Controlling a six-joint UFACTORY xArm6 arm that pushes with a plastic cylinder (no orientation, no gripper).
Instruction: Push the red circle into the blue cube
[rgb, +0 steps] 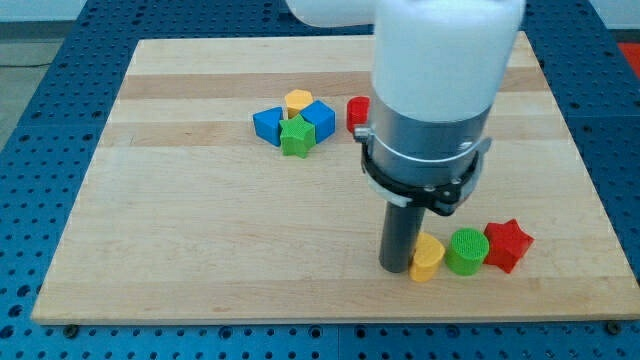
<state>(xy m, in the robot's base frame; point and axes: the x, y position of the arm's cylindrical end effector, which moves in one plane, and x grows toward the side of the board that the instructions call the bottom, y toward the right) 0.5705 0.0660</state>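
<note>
A red block (356, 113), partly hidden behind the arm, lies right of centre near the view's top; its shape is hard to make out. Just to its left is a blue cube (319, 118), with a small gap between them. The cube belongs to a tight cluster with a yellow block (297, 101), a green star (296, 137) and a second blue block (267, 125). My tip (397, 268) rests on the board far below these, touching or almost touching the left side of a yellow block (427, 258).
A green circle (467, 250) and a red star (507, 245) stand in a row right of the lower yellow block, near the bottom edge of the wooden board (180, 240). The arm's wide white and grey body (430, 120) hides the board behind it.
</note>
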